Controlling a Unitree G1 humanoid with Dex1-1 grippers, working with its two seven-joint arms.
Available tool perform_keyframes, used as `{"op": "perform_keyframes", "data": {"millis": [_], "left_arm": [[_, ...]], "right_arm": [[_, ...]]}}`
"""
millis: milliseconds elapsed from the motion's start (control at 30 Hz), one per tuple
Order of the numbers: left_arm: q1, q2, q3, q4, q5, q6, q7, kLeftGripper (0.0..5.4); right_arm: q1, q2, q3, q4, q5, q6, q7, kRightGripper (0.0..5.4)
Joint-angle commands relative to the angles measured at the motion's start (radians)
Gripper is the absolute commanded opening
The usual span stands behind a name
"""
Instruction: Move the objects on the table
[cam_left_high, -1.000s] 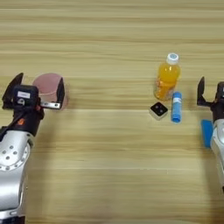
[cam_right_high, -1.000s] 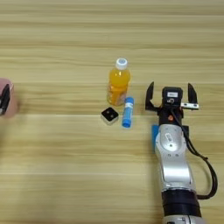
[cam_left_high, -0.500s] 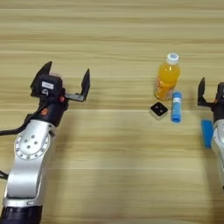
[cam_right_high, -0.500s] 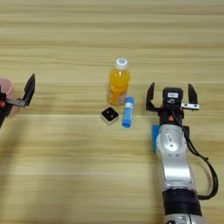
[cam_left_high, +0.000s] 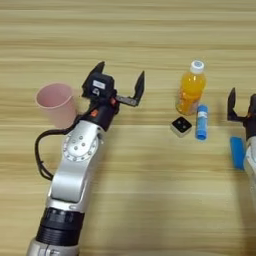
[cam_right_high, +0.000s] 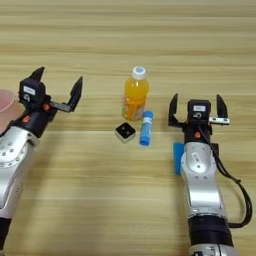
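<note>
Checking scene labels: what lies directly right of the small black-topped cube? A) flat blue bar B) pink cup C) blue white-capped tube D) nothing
C: the blue white-capped tube lies just right of the cube, below the orange-juice bottle.

Two arms, matching build; silver-grey rounded forearm shells, each with a round disc joint plate near the wrist; black ribbed collar at the lower end; black cable looping out beside each shell; left gripper (cam_left_high: 119, 82) and right gripper (cam_right_high: 197, 106): black housing, two black pointed fingers, small white label on top, red-orange accent just below the housing.
</note>
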Motion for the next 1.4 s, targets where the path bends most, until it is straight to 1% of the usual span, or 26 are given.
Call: {"op": "perform_keyframes", "data": {"millis": [33, 133, 333, 600, 700, 767, 867, 933, 967, 1033, 1100, 1233, 1400], "left_arm": [[-0.037, -0.021, -0.013, 0.120, 0.025, -0.082, 0.007, 5.37], [-0.054, -0.027, -0.021, 0.210, 0.055, -0.152, 0.020, 5.37], [-0.078, -0.040, -0.018, 0.329, 0.085, -0.252, 0.049, 5.37], [-0.116, -0.054, 0.015, 0.502, 0.101, -0.345, 0.112, 5.37], [-0.127, -0.059, 0.018, 0.529, 0.107, -0.366, 0.127, 5.37], [-0.129, -0.064, 0.023, 0.549, 0.115, -0.384, 0.149, 5.37], [-0.138, -0.068, 0.032, 0.579, 0.133, -0.399, 0.189, 5.37], [-0.144, -0.071, 0.037, 0.594, 0.140, -0.408, 0.207, 5.37], [-0.147, -0.072, 0.039, 0.598, 0.144, -0.412, 0.215, 5.37], [-0.150, -0.074, 0.041, 0.605, 0.148, -0.416, 0.222, 5.37], [-0.152, -0.076, 0.039, 0.610, 0.150, -0.417, 0.224, 5.37], [-0.153, -0.082, 0.031, 0.615, 0.157, -0.424, 0.229, 5.37], [-0.154, -0.093, 0.026, 0.616, 0.171, -0.424, 0.242, 5.37]], "right_arm": [[-0.006, -0.006, -0.005, 0.006, 0.008, -0.006, 0.006, 5.40], [-0.004, -0.008, -0.006, 0.004, 0.008, -0.007, 0.007, 5.40], [-0.002, -0.012, -0.005, 0.002, 0.007, -0.008, 0.012, 5.40], [0.005, -0.014, 0.003, -0.022, 0.007, -0.034, 0.020, 5.40], [0.010, -0.015, 0.003, -0.038, 0.013, -0.040, 0.032, 5.40], [0.017, -0.011, 0.002, -0.059, 0.034, -0.031, 0.055, 5.40], [0.034, -0.011, -0.005, -0.110, 0.088, -0.013, 0.100, 5.40], [0.045, -0.017, 0.001, -0.135, 0.132, 0.015, 0.154, 5.40], [0.051, -0.021, 0.007, -0.145, 0.140, 0.028, 0.173, 5.40], [0.065, -0.028, 0.027, -0.166, 0.134, 0.045, 0.202, 5.40], [0.076, -0.032, 0.032, -0.191, 0.130, 0.057, 0.213, 5.40], [0.093, -0.037, 0.027, -0.240, 0.184, 0.123, 0.267, 5.40], [0.112, -0.043, 0.073, -0.309, 0.229, 0.170, 0.355, 5.40]]}}
